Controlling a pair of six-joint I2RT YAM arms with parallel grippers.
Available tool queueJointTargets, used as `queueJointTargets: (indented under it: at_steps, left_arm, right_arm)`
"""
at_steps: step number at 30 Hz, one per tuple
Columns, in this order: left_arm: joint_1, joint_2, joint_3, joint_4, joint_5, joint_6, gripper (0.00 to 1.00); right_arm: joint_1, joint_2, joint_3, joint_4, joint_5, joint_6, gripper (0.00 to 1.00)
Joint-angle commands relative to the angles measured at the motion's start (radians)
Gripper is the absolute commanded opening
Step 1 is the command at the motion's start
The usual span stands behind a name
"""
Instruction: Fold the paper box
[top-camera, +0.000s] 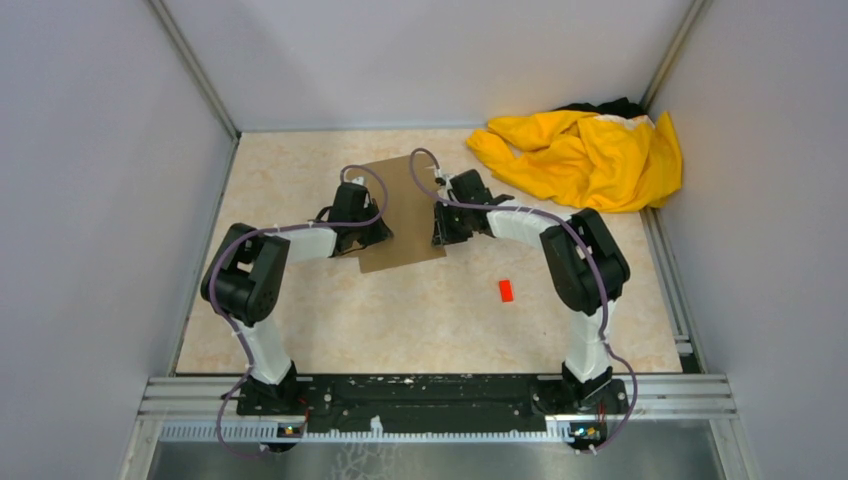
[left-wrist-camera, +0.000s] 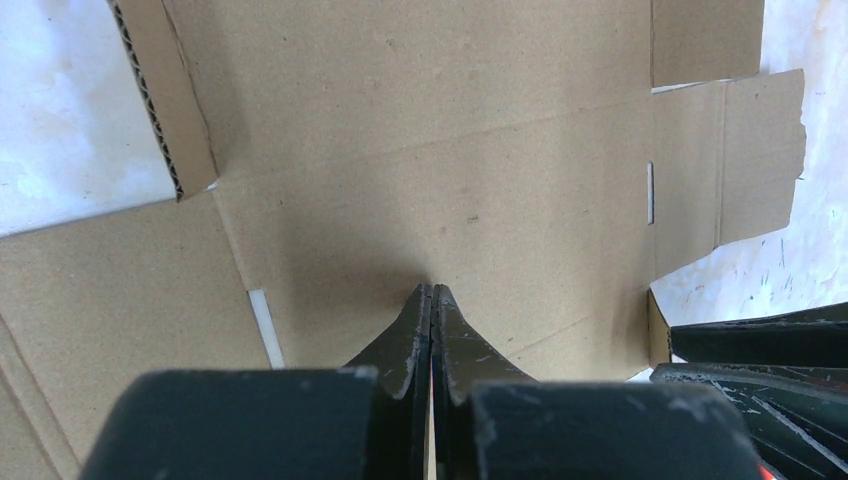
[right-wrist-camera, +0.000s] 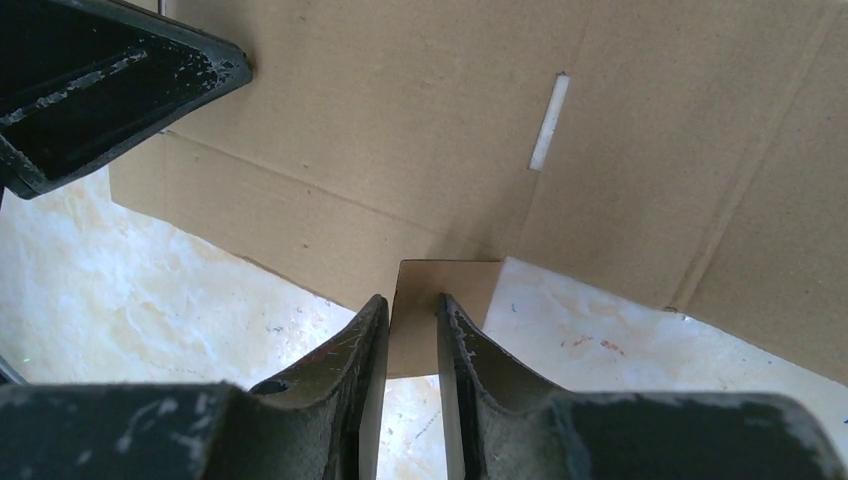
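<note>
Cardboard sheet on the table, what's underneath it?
The marbled table shows around the flat cardboard sheet and through a narrow slot. Whatever else lies beneath the sheet is covered and cannot be seen.

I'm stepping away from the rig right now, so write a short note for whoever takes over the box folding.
Left gripper: shut, tips down on the middle of the paper box.
Right gripper: slightly open, jaws either side of a small tab at the sheet's edge; I cannot tell whether they touch it.
Box: a die-cut sheet lying on the table between the two arms.
Done: no box shape yet.
Left: raise the panels, fold the flaps, tuck the tabs.
</note>
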Motion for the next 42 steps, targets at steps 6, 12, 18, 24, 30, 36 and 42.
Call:
queueJointTargets:
  at_steps: [6, 12, 18, 24, 30, 36, 42]
  left_arm:
    - [-0.012, 0.119, -0.072, -0.221, 0.009, 0.02, 0.0]
    - [-0.012, 0.12, -0.075, -0.218, 0.01, 0.02, 0.0]
    - [-0.012, 0.121, -0.081, -0.211, 0.014, 0.017, 0.0]
    - [-0.012, 0.116, -0.081, -0.21, 0.019, 0.019, 0.0]
    - [-0.011, 0.097, -0.074, -0.219, 0.03, 0.024, 0.0]
    - [-0.009, 0.061, -0.041, -0.254, 0.044, 0.042, 0.1]
    - [0.008, -0.003, -0.008, -0.3, 0.06, 0.071, 0.29]
  right_arm:
    - [0.05, 0.036, 0.073, -0.014, 0.026, -0.038, 0.26]
    - [0.061, 0.062, 0.088, -0.041, 0.05, -0.047, 0.27]
    - [0.079, 0.101, 0.104, -0.086, 0.11, -0.051, 0.28]
    - [0.097, 0.149, 0.127, -0.175, 0.261, -0.044, 0.27]
    - [0.116, 0.191, 0.12, -0.238, 0.388, -0.031, 0.27]
    - [0.132, 0.222, 0.075, -0.232, 0.42, 0.002, 0.27]
    - [0.133, 0.226, 0.042, -0.205, 0.39, 0.023, 0.27]
